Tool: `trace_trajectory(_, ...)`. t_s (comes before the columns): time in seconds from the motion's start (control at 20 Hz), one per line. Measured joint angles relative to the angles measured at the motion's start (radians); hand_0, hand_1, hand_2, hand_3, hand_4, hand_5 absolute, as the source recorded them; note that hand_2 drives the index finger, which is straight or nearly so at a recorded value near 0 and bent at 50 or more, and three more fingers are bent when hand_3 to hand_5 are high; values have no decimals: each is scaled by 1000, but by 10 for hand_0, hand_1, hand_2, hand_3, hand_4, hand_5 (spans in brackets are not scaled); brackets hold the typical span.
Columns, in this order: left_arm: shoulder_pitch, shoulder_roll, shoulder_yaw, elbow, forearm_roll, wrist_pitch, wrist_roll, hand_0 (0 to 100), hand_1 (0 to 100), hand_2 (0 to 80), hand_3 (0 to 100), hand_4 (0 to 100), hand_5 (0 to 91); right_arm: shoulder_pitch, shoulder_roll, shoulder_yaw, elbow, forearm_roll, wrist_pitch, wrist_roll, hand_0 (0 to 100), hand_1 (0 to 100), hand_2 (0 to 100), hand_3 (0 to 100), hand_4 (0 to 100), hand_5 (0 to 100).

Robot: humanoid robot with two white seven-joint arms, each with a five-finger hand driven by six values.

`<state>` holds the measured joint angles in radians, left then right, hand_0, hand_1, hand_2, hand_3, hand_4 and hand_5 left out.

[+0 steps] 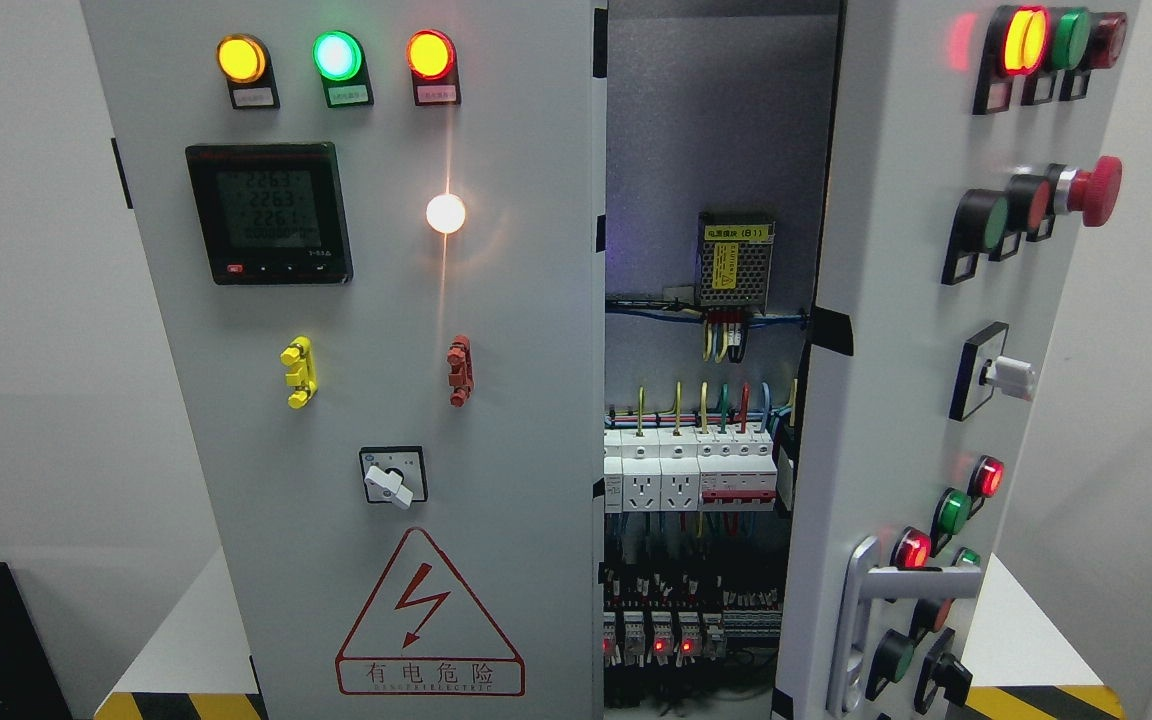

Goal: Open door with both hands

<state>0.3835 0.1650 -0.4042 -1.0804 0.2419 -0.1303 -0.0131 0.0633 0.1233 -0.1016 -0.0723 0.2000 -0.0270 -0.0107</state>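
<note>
An electrical control cabinet (356, 400) stands on a white bench (186, 620) edged with yellow-and-black hazard tape, its right door (896, 400) swung partway out toward the near right and its left door (366, 300) closed flat. Neither robot hand is in view, so whether the fingers are apart or together cannot be told. Through the gap between the doors, a power supply unit (734, 262), a row of circuit breakers (691, 470) and coloured wiring show inside. The left door carries three lit indicator lamps (336, 56), a digital meter (269, 212), a rotary selector switch (393, 476) and a red electric-hazard warning triangle (428, 620). The right door bears a red emergency-stop button (1096, 190) and, low on its face, a silver lever handle (871, 600). The doors look like stiff painted sheet metal, fairly heavy with their fittings and likely to swing on hinges rather than flex; the smooth paint would offer little grip. The lever handle or the door's free edge seems the surest hold, close to the protruding buttons but clear of the live wiring.
</note>
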Motion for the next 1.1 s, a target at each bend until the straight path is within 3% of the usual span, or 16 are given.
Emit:
trace_trajectory(0.55,-78,79,-76,-347,11,8,2,0,0,0,0,0,0,0,0,0,0,0,0,0,191,0,0,0,0,0)
trace_trajectory(1.1,-280,181,-175,-586,115,10,6,0,0,0,0,0,0,0,0,0,0,0,0,0,190,0,0,0,0,0)
